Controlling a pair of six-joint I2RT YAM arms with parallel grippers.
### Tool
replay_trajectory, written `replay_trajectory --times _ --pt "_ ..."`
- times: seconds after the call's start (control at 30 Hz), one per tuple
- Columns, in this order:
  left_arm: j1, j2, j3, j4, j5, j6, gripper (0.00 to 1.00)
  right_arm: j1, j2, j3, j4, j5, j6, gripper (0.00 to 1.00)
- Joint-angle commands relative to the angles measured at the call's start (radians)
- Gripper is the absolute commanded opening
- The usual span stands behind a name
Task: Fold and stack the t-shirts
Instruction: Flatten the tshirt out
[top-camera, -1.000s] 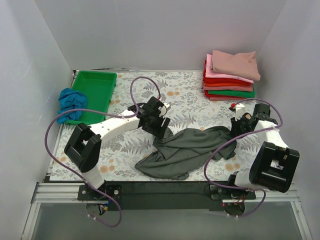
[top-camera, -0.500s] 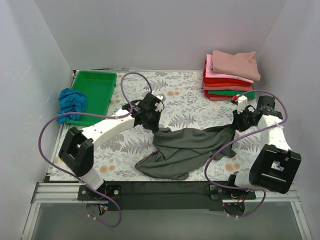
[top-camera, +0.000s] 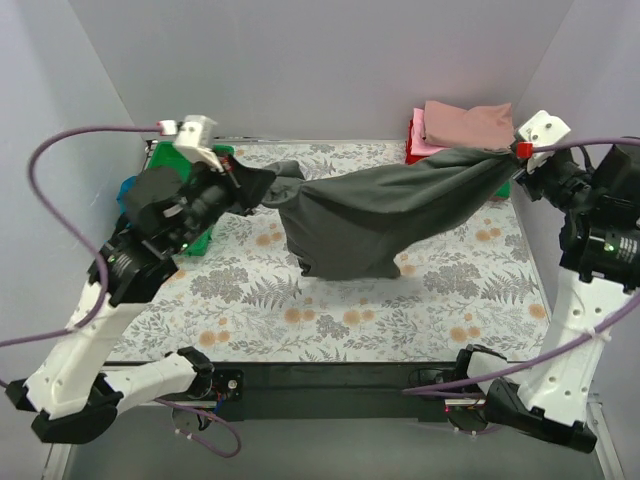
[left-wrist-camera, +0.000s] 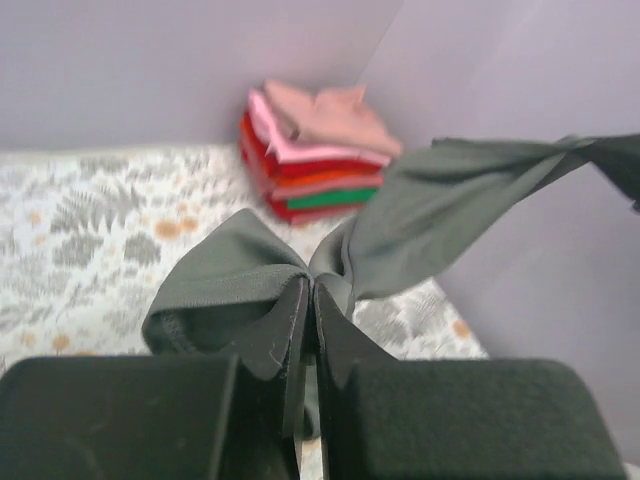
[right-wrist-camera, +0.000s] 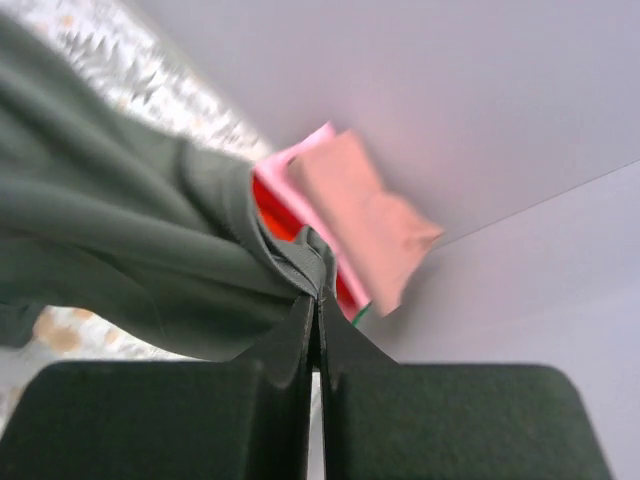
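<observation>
A dark charcoal grey t-shirt hangs stretched in the air between both arms, sagging over the middle of the table. My left gripper is shut on its left end, the cloth bunched at the fingertips of that gripper. High at the right, my right gripper is shut on the other end, a fold of cloth pinched at the tips of this gripper. A folded stack of t-shirts, dusty rose on top over pink, red and green, sits at the back right corner, also in the left wrist view.
A green plastic tray lies at the back left, mostly hidden behind my left arm. A bright blue crumpled t-shirt lies in it, over its left edge. The floral tablecloth spreads below the hanging shirt. Grey walls close in on three sides.
Both arms rose and spread apart, lifting the grey t-shirt off the table and stretching it in the air. The left gripper closed on the cloth.
</observation>
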Motion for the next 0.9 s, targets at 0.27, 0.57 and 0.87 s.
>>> replay_trajectory --times 0.27,0.57,0.87 --pt "0.001 -0.136 0.188 0.152 0.015 0.041 0.0 0.002 -0.059 0.297 0.113 0.088 0.208 0.01" --pt "0.001 -0.002 0.064 0.238 -0.268 0.052 0.0 0.002 0.011 0.032 0.276 0.013 0.388 0.01" --pt "0.373 0.483 -0.158 0.372 0.11 -0.237 0.33 0.325 0.161 -0.494 0.616 0.445 0.377 0.27"
